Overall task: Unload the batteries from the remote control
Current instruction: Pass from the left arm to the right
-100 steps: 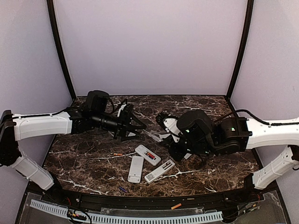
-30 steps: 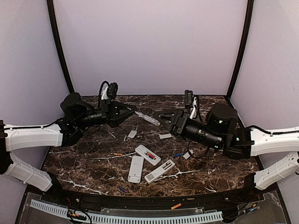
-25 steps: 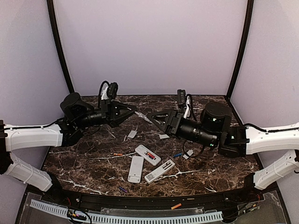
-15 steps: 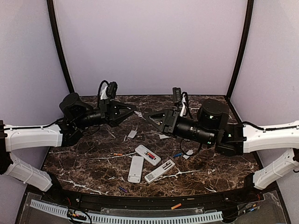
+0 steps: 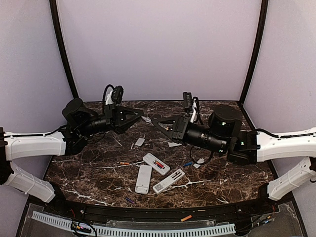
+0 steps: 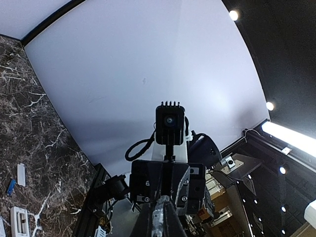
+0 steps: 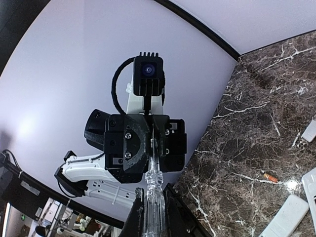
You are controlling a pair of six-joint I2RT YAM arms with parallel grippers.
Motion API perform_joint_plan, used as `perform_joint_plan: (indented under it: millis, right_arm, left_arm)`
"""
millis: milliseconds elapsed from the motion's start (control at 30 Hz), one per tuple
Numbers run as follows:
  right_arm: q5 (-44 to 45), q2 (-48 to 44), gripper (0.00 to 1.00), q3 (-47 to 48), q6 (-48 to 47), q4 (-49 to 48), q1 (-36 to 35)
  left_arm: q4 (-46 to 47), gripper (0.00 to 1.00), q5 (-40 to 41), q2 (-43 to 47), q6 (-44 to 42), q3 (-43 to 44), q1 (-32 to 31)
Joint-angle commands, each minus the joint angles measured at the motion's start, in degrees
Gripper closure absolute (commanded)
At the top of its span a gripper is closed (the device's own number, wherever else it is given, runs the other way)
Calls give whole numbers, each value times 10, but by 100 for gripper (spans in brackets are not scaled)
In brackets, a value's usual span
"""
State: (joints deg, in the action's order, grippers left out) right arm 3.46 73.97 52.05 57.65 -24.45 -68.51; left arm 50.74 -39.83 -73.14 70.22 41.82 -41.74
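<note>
Above the back of the table, my left gripper (image 5: 139,117) and right gripper (image 5: 157,121) meet tip to tip. Both are shut on one clear-handled thin tool (image 5: 148,119). In the right wrist view the right gripper (image 7: 154,193) clamps the clear handle (image 7: 153,210), and the thin shaft runs into the left jaws. The left wrist view has the left gripper (image 6: 164,207) shut on the tool's other end. Three white remotes (image 5: 157,164) (image 5: 143,178) (image 5: 169,180) lie below; the first one's open bay holds a red battery. Loose batteries lie nearby: orange (image 5: 124,163), blue (image 5: 187,163).
Small white covers (image 5: 139,142) (image 5: 174,144) (image 5: 197,164) lie on the dark marble table (image 5: 89,173). A dark blue cell (image 5: 129,200) rests near the front edge and an orange one (image 5: 186,217) on the front rail. Lilac walls close in the back and sides.
The left gripper has shut on the tool held by the right gripper. Both arms have risen.
</note>
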Motion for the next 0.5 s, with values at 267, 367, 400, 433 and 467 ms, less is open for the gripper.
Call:
perform_joint_plan:
  millis: [267, 367, 400, 433, 467]
  right_arm:
    - [131, -71, 100, 0, 14, 258, 3]
    - [144, -81, 100, 6, 46, 393, 9]
    - [141, -81, 100, 5, 55, 423, 11]
    - [134, -79, 100, 4, 61, 450, 14]
    - [124, -75, 100, 2, 66, 468, 16]
  left_arm:
    - [-258, 32, 42, 31, -127, 7, -2]
    - [-398, 25, 91, 27, -180, 19, -2]
    - [-414, 24, 95, 20, -192, 20, -2]
    - [-434, 23, 100, 15, -196, 19, -2]
    - [-442, 23, 101, 4, -201, 18, -2]
